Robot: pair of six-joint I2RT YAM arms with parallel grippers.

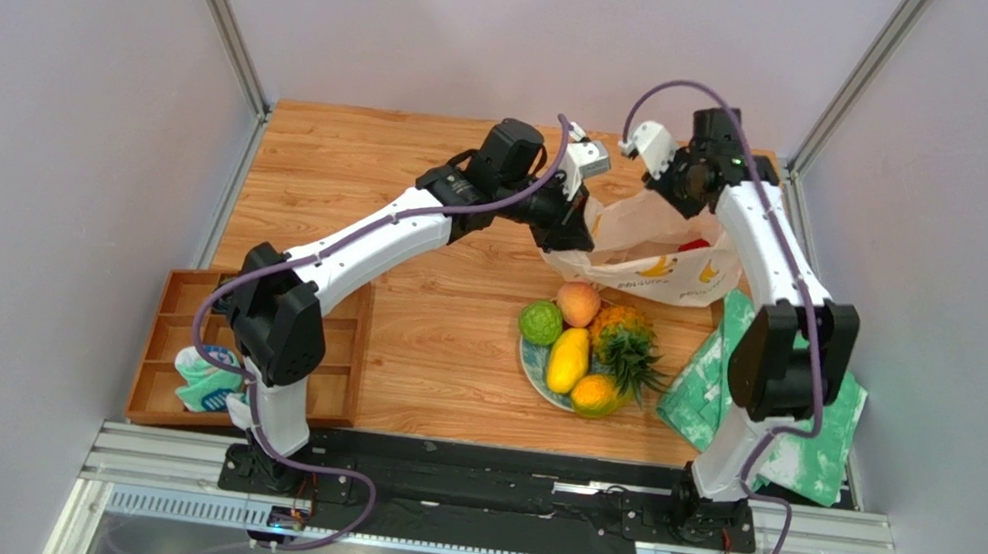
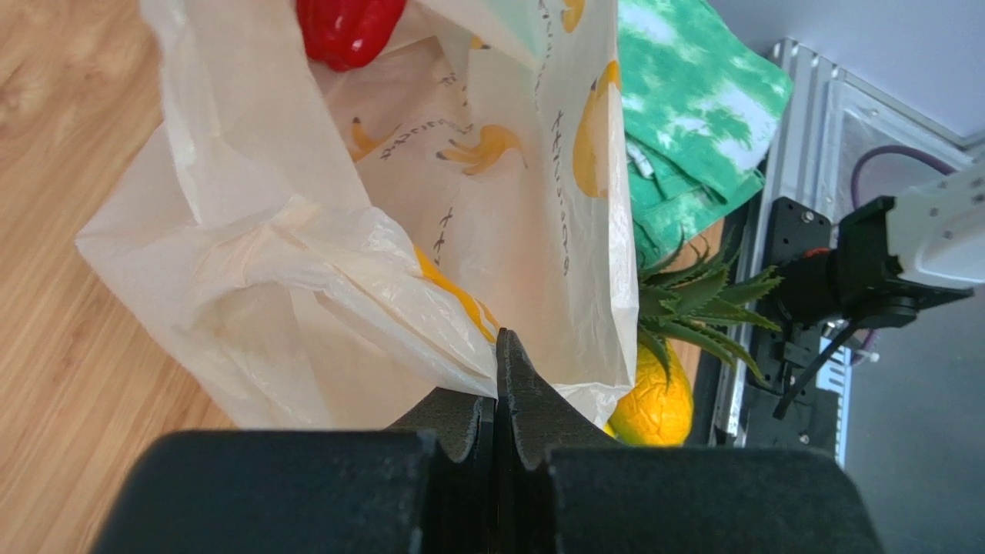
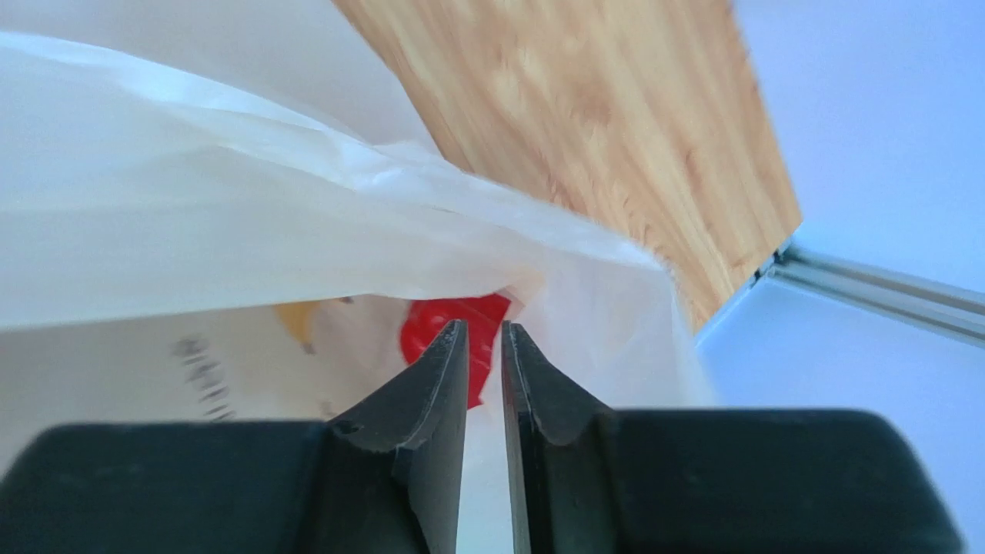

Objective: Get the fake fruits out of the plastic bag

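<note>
The plastic bag (image 1: 647, 255), white with printed bananas, hangs between my two grippers at the back of the table. My left gripper (image 2: 500, 346) is shut on a fold of the plastic bag's (image 2: 347, 266) rim. A red bell pepper (image 2: 347, 23) lies inside. My right gripper (image 3: 486, 346) is at the bag's (image 3: 231, 231) far rim, its jaws a narrow slit apart with nothing in the slit and the pepper (image 3: 445, 327) showing behind. On a plate (image 1: 529, 366) sit a bumpy green fruit (image 1: 540, 322), a peach (image 1: 578, 303), a pineapple (image 1: 624, 342) and two mangoes (image 1: 568, 359).
A green-and-white cloth (image 1: 708, 371) lies right of the plate, under the right arm. A wooden compartment tray (image 1: 169, 339) at the near left holds a blue-green item (image 1: 206, 379). Grey walls close in on both sides.
</note>
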